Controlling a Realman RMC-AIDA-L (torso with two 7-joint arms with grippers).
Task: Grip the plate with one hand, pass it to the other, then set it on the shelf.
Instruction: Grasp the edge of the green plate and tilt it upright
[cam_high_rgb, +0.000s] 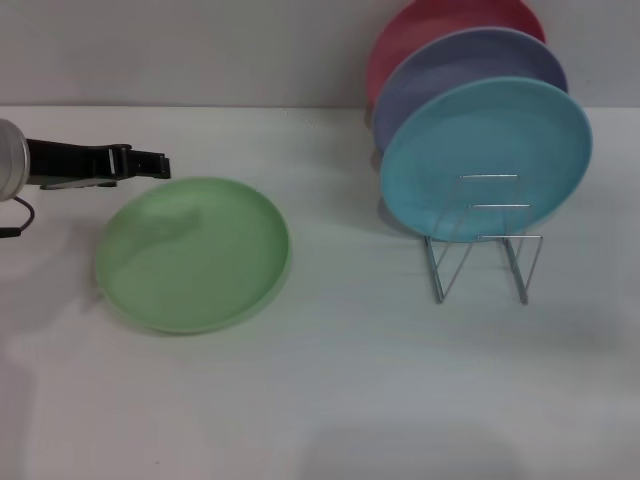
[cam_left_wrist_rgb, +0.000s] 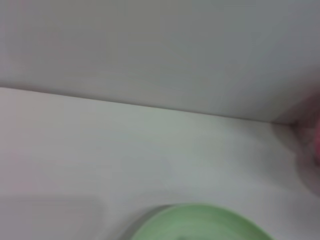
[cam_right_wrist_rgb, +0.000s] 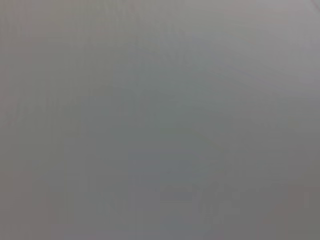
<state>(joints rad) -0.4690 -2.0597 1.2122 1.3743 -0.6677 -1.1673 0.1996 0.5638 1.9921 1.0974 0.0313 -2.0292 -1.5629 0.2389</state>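
The light green plate (cam_high_rgb: 193, 252) lies flat on the white table, left of centre in the head view. Its rim also shows in the left wrist view (cam_left_wrist_rgb: 200, 224). My left gripper (cam_high_rgb: 150, 163) reaches in from the left edge, slanting down, just beyond the plate's far-left rim and apart from it, holding nothing. The wire shelf (cam_high_rgb: 480, 245) stands to the right, its front loops bare. My right gripper is out of view; the right wrist view shows only a plain grey surface.
A turquoise-blue plate (cam_high_rgb: 487, 155), a lavender plate (cam_high_rgb: 465, 75) and a pink-red plate (cam_high_rgb: 450, 25) stand on edge in the back of the shelf, against the wall. White table (cam_high_rgb: 330, 400) spreads in front.
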